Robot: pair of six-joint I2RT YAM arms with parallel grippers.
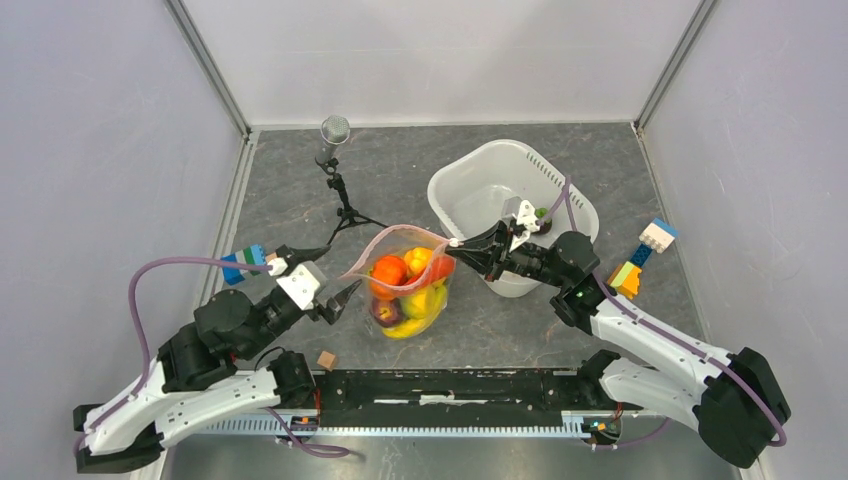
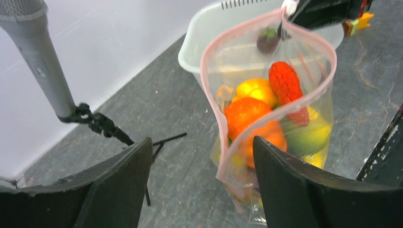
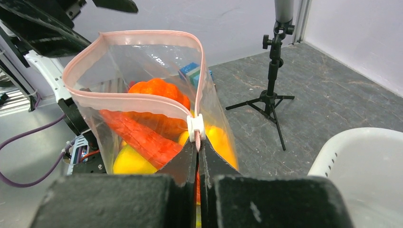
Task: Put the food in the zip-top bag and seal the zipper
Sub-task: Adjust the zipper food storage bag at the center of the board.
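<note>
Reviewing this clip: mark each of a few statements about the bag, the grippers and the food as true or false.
1. The right gripper pinches the zipper beside its white slider. True.
2. The zip-top bag is sealed. False: its mouth gapes open.
3. The left gripper is clamped on the bag. False: it is open, jaws wide apart.
4. Orange and yellow food sits inside the bag. True.
5. All the food is bagged. False: a dark maroon piece lies in the white tub.

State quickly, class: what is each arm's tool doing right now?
Left tool: open, holding nothing.
Right tool: closed on the zipper of the zip-top bag, beside its white slider.
</note>
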